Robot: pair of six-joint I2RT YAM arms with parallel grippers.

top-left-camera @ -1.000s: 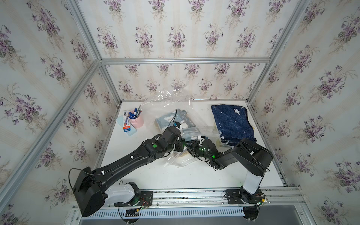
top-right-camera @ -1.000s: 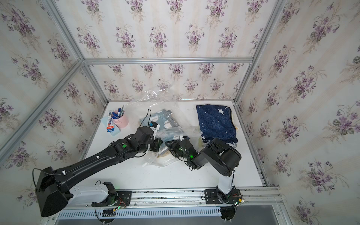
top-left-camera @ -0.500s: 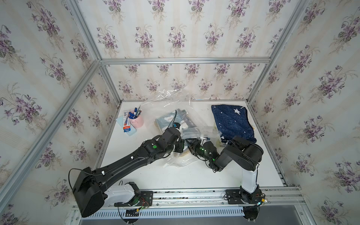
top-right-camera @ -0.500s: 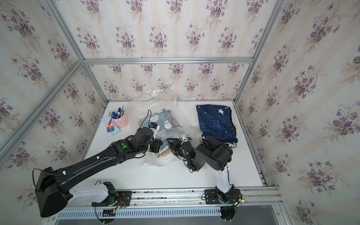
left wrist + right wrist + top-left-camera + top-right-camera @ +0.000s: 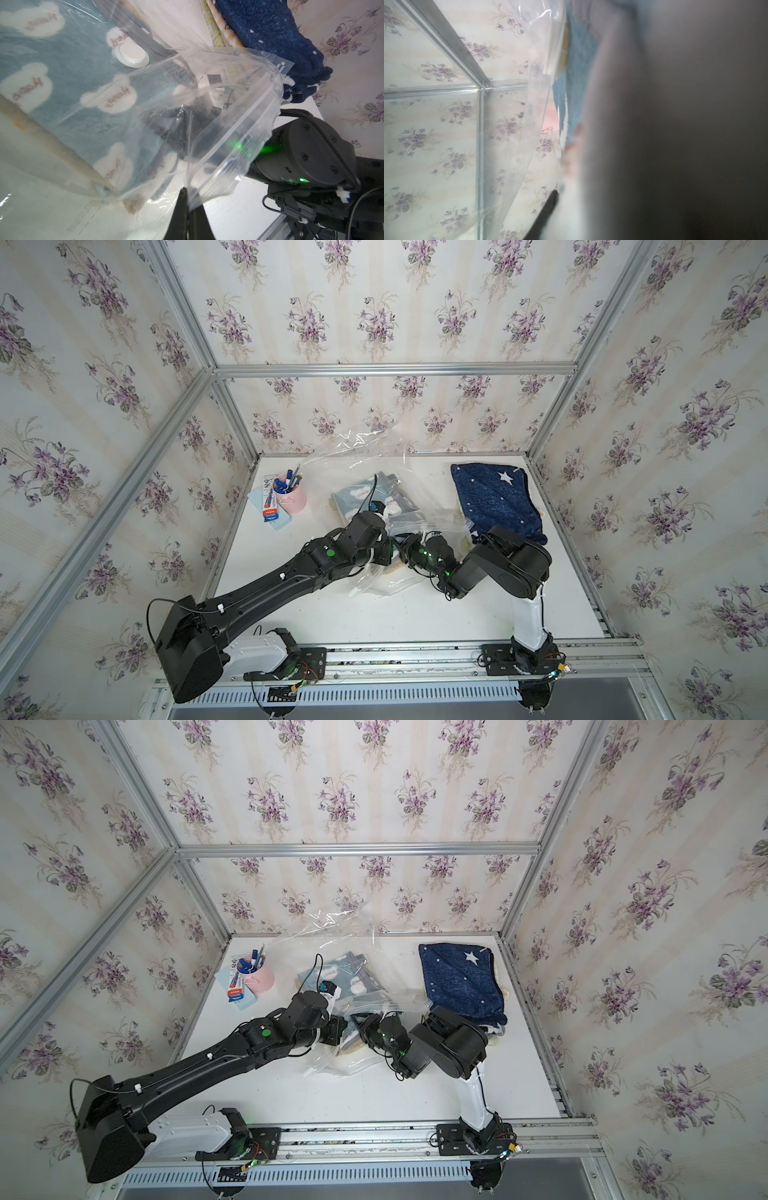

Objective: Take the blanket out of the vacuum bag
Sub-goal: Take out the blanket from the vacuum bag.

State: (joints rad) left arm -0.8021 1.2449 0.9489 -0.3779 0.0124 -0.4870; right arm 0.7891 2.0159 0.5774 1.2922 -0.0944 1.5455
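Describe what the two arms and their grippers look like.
Both the left arm and the right arm are matte black with chunky rounded joints, a white lower link, green indicator lights and thin black cables held by white clips. The left gripper has slim, tapering black fingers.

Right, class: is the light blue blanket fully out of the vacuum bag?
No, the blanket lies inside the vacuum bag, under its clear plastic and white valve.
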